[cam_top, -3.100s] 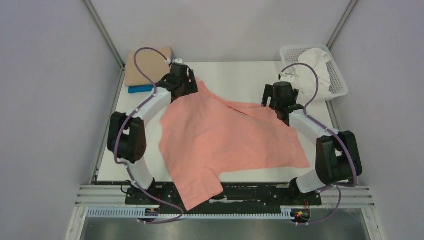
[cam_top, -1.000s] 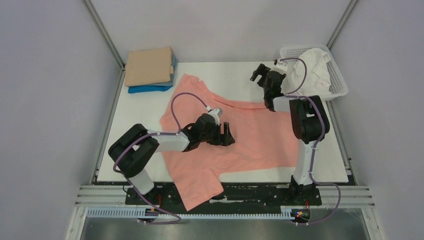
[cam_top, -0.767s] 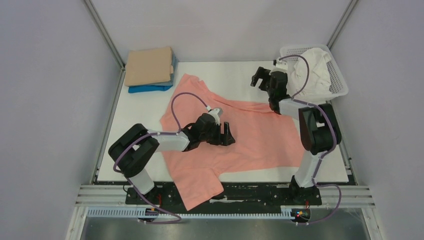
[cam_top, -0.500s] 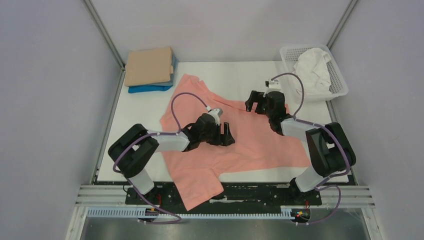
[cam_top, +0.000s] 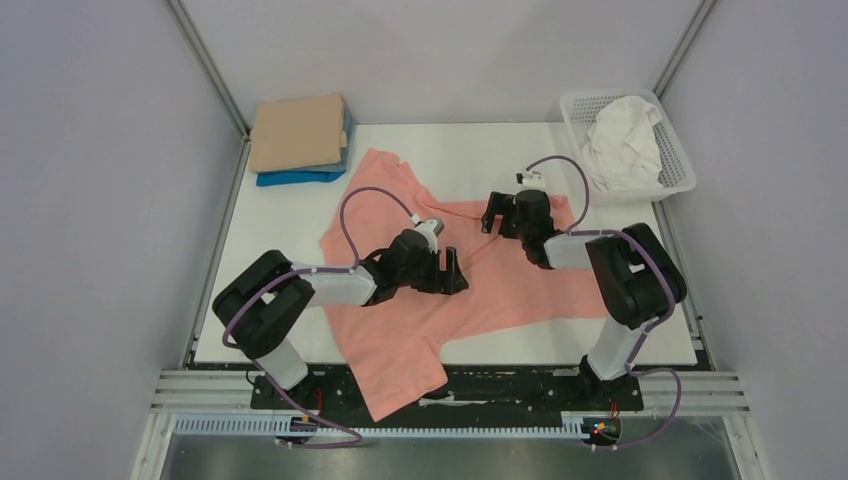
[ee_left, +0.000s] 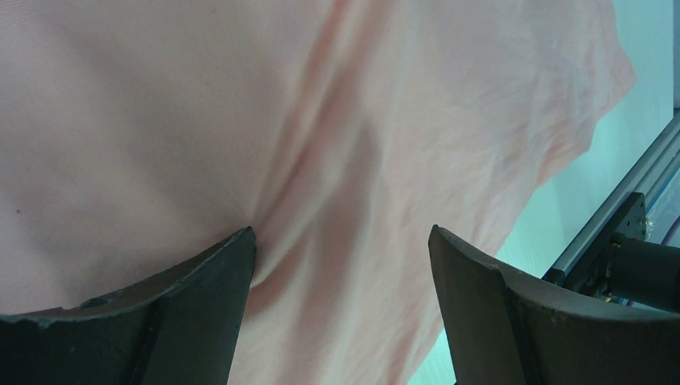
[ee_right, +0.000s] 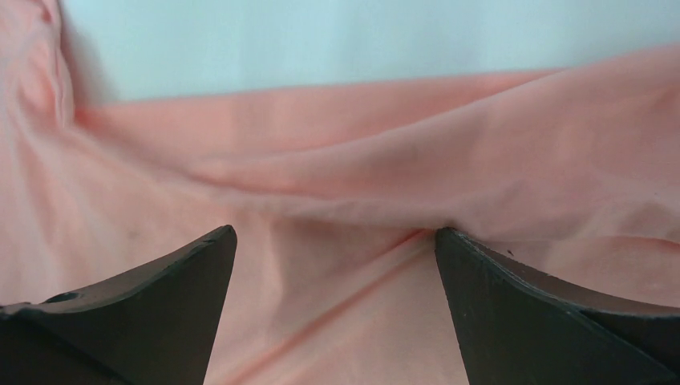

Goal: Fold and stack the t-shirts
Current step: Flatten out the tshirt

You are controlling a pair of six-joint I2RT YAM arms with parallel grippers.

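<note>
The salmon-pink t-shirt [cam_top: 400, 320] lies spread and rumpled across the table, one part hanging over the near edge. My left gripper [cam_top: 450, 272] is open, low over the shirt's middle; its wrist view shows the cloth [ee_left: 337, 144] between the spread fingers [ee_left: 200, 289]. My right gripper [cam_top: 500, 215] is open, low over the shirt's far edge, its fingers [ee_right: 513, 281] pressing on a fold of cloth [ee_right: 361, 184]. The tan t-shirt [cam_top: 297, 130] lies folded on the folded blue one [cam_top: 290, 179] at the far left. The white t-shirt [cam_top: 622, 140] is crumpled in the basket.
A white plastic lattice basket [cam_top: 672, 150] stands at the far right corner. Bare white table [cam_top: 460, 155] shows beyond the pink shirt. Grey walls enclose the table on three sides. A metal rail [cam_top: 700, 390] runs along the near edge.
My right gripper has come from beside the basket toward the near left, down onto the pink shirt's far edge. My left gripper has come from near the shirt's far left corner down to its middle.
</note>
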